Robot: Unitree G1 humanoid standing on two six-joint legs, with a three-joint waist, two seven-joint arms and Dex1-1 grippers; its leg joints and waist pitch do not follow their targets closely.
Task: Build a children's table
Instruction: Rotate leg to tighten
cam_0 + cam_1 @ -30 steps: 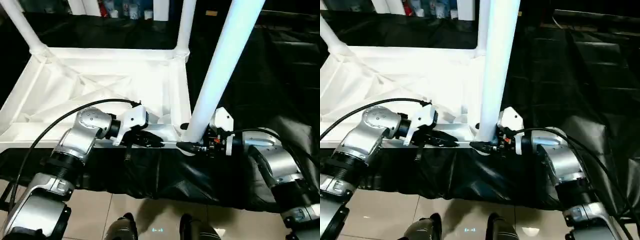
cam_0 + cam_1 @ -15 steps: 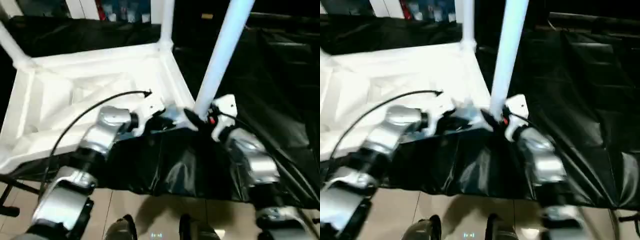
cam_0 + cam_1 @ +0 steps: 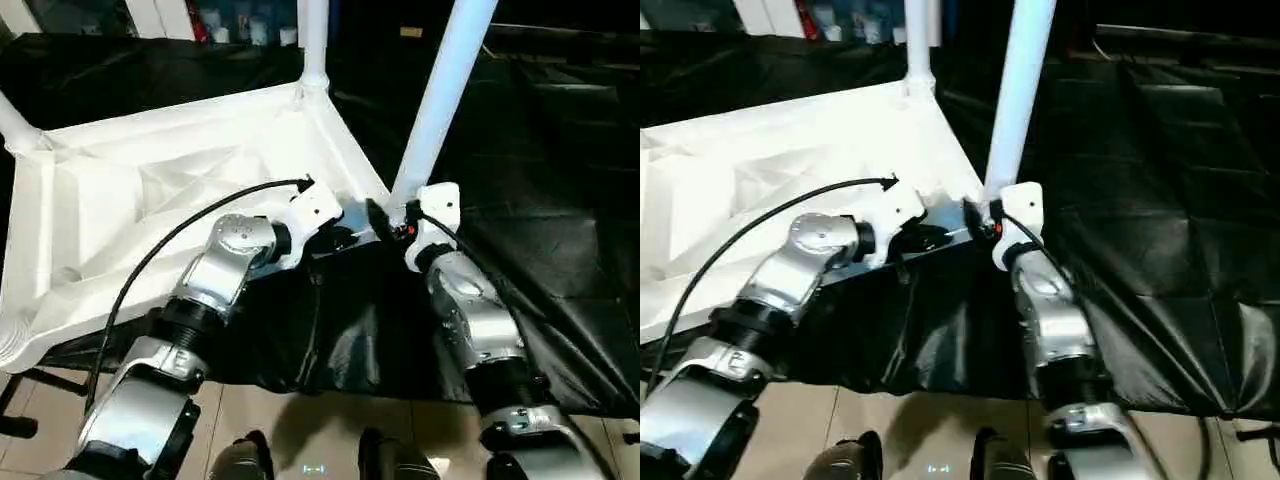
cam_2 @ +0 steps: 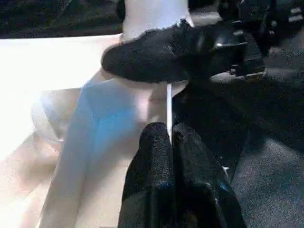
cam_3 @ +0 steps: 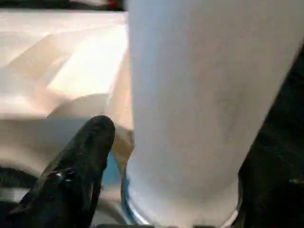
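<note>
Swung round with the table [image 3: 150, 190], left gripper [image 4: 171, 137] pinched together, right gripper [image 3: 385, 222] spread around the leg [image 3: 440, 90].

Table [image 3: 180, 170]: white plastic throughout, ribbed underside white; legs [image 3: 440, 100] white with a pale blue cast. Cloth [image 3: 560, 200] beneath: glossy black. Forearms [image 3: 470, 320] silver. Gripper fingers [image 4: 171, 180] black. Floor tiles [image 3: 300, 420] beige.
</note>
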